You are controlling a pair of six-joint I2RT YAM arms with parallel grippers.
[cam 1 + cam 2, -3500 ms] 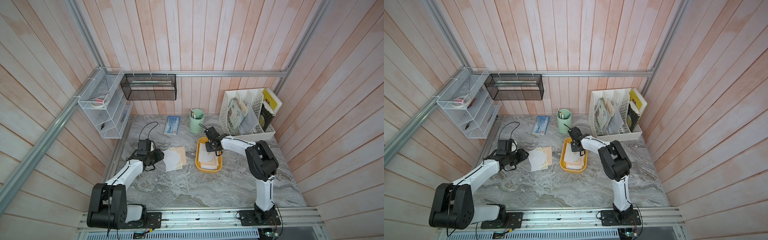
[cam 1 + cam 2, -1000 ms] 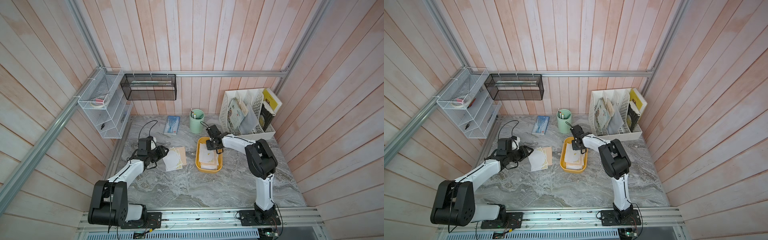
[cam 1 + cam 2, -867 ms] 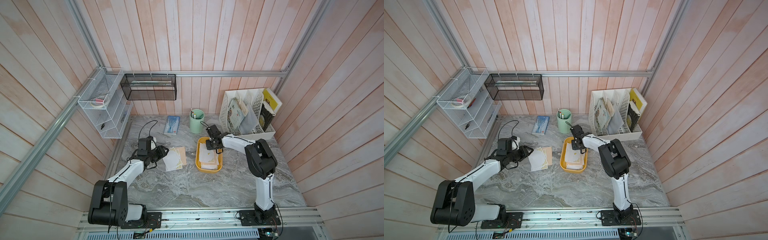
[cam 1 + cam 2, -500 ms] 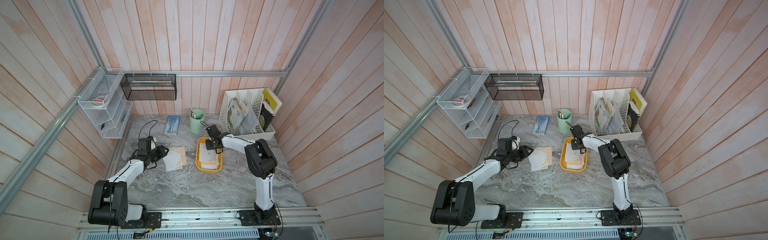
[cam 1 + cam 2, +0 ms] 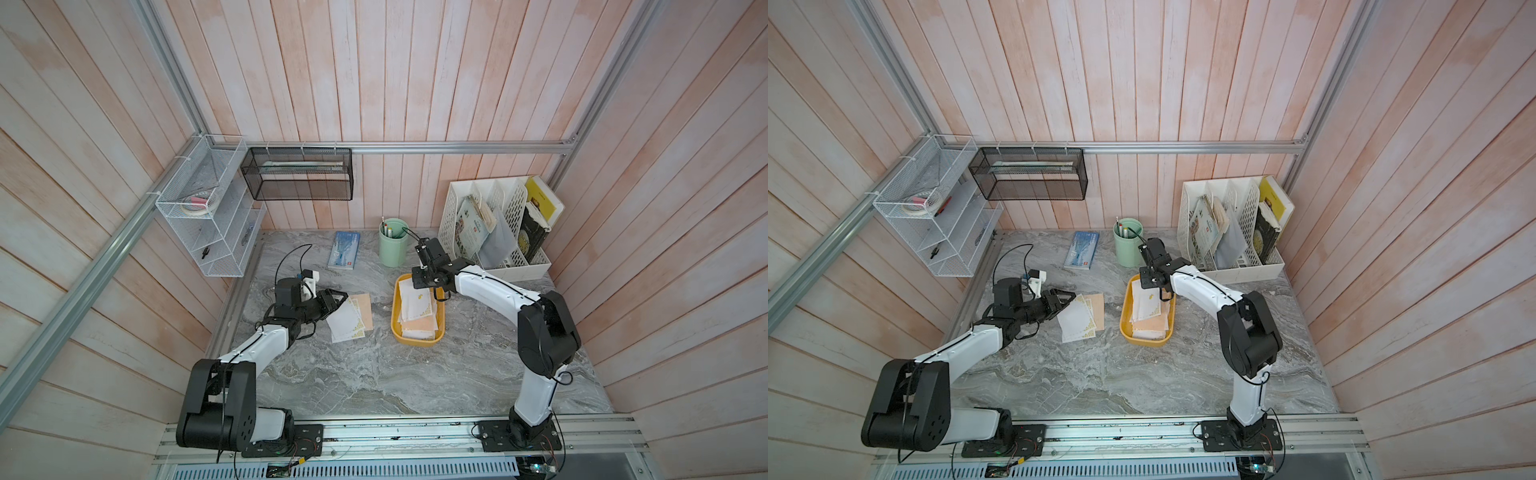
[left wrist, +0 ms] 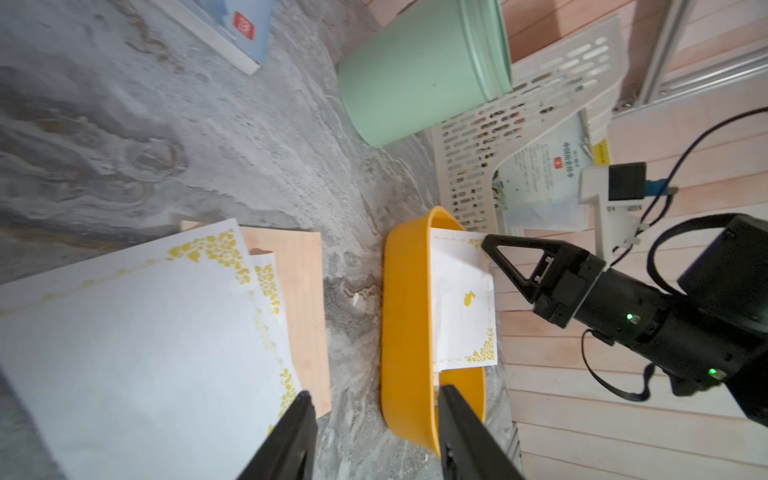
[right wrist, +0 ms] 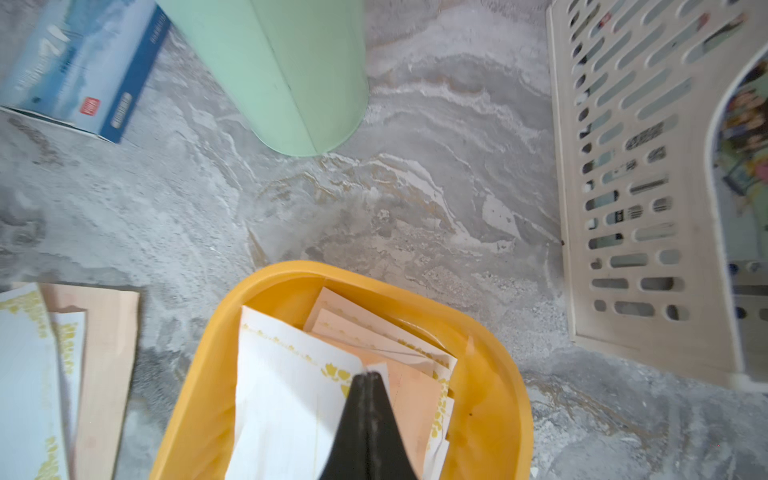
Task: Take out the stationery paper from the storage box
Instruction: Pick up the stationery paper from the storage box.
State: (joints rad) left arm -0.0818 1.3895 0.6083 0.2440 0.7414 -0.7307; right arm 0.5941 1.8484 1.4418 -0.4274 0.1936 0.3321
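The mustard-yellow storage box sits mid-table with several sheets of stationery paper in it, white with gold borders and peach. My right gripper is over the box's far end, shut on a corner of the top white sheet, which stands tilted above the rim. A few more sheets lie on the table left of the box. My left gripper hovers at their left edge, open and holding nothing.
A green pen cup stands just behind the box, and a blue booklet lies left of the cup. The white file organizer is at the back right. A black mesh basket and a white wire shelf hang on the walls.
My right jaws have closed on the top white sheet's corner at the far end of the box. The left arm has edged up to the sheets on the table and is still moving.
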